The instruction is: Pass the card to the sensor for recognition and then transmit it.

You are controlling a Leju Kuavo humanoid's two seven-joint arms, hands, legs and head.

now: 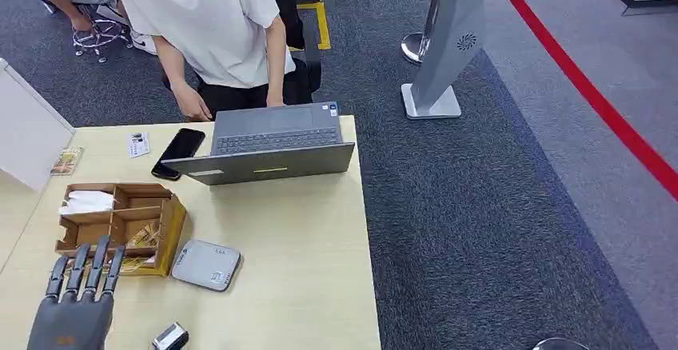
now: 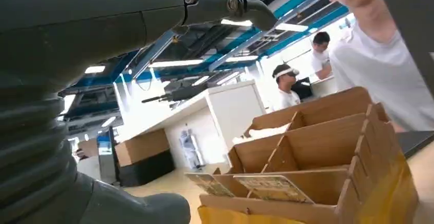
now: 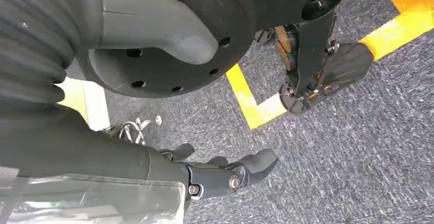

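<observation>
At the lower left of the head view my left hand (image 1: 73, 306) is hovering over the pale wooden table (image 1: 304, 238), its fingers (image 1: 94, 266) stretched straight and slightly apart, holding nothing, their tips reaching the near edge of the cardboard organizer (image 1: 120, 226). In the left wrist view that same organizer (image 2: 327, 147) is sitting close in front of my palm, and cards (image 2: 271, 187) are lying in its nearest compartment, one printed card leaning at a slant against its front wall; in the head view those cards (image 1: 144, 238) are showing as a pale bundle in the near right compartment. White folded paper (image 1: 86, 201) is filling the far left compartment. Just right of the organizer a grey flat sensor (image 1: 206, 264) is lying on the table, apart from my hand. Near the bottom edge a small dark and white device (image 1: 170, 337) is peeking in. Farther up, a loose card (image 1: 137, 144) and a black phone (image 1: 178, 152) are lying beside an open grey laptop (image 1: 276, 144), behind which a person in a white shirt (image 1: 216, 22) is sitting at the table. At the upper right a grey stand (image 1: 444, 46) is resting on the carpet. In the right wrist view my right hand (image 3: 204, 175) is hanging over grey carpet with yellow tape (image 3: 256, 106), fingers loosely curled, apart, and holding nothing.
</observation>
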